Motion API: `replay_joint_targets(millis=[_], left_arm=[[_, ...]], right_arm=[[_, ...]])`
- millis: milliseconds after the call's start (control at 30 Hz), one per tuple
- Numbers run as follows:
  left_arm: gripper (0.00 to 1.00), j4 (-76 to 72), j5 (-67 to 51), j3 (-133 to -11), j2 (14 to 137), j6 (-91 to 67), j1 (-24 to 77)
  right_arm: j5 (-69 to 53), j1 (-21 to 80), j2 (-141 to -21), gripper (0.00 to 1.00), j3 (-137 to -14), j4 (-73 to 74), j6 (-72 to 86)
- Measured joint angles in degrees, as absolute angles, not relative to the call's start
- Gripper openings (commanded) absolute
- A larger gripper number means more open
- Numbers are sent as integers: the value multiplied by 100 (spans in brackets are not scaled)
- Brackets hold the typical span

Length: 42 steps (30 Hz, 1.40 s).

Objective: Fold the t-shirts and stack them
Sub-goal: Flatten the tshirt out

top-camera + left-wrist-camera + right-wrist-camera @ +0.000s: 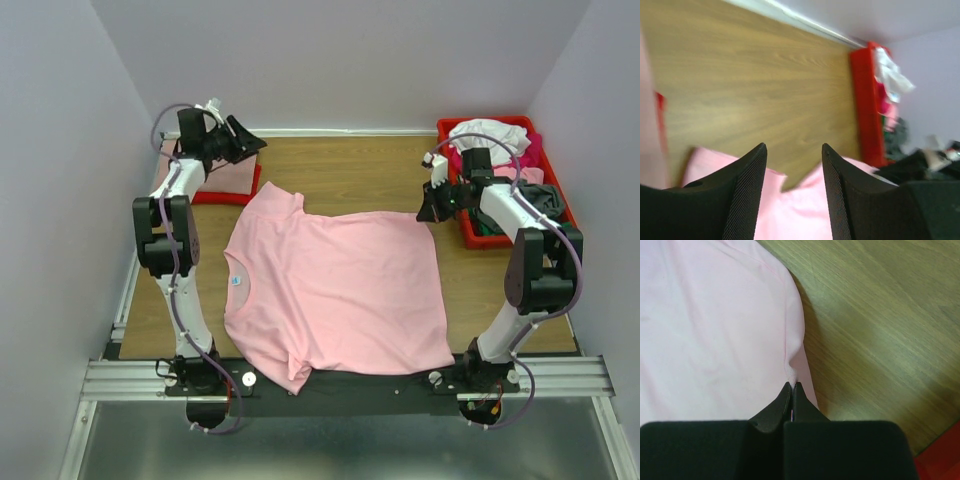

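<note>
- A wooden table (350, 170) fills a pale-walled booth
- The pink shirt (335, 290) lies spread flat at its middle, neck to the left, not yet folded
- The right gripper (432, 210) is closed, pinching the shirt's far right corner
- The left gripper (240, 135) hangs open and empty over folded shirts (225, 182) at the far left, likely the stack begun
- More shirts (495, 150) sit heaped in the red tray (478, 121), so most of the work seems left
- The blue neck label (237, 281) is too small to read

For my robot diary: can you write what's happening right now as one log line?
pink t-shirt: spread on table | right tool: shut, pinching its edge | left tool: open, empty
</note>
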<state>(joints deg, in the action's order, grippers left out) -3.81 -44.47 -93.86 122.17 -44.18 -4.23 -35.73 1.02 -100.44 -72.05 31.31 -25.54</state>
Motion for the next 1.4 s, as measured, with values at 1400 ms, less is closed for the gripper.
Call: replay_joint_targets(millis=[1400], left_arm=[[43,2952,23,-11030,13124,370,1059]], right_arm=[[-3570,62,-10007,0,-7116,3131,-2561]])
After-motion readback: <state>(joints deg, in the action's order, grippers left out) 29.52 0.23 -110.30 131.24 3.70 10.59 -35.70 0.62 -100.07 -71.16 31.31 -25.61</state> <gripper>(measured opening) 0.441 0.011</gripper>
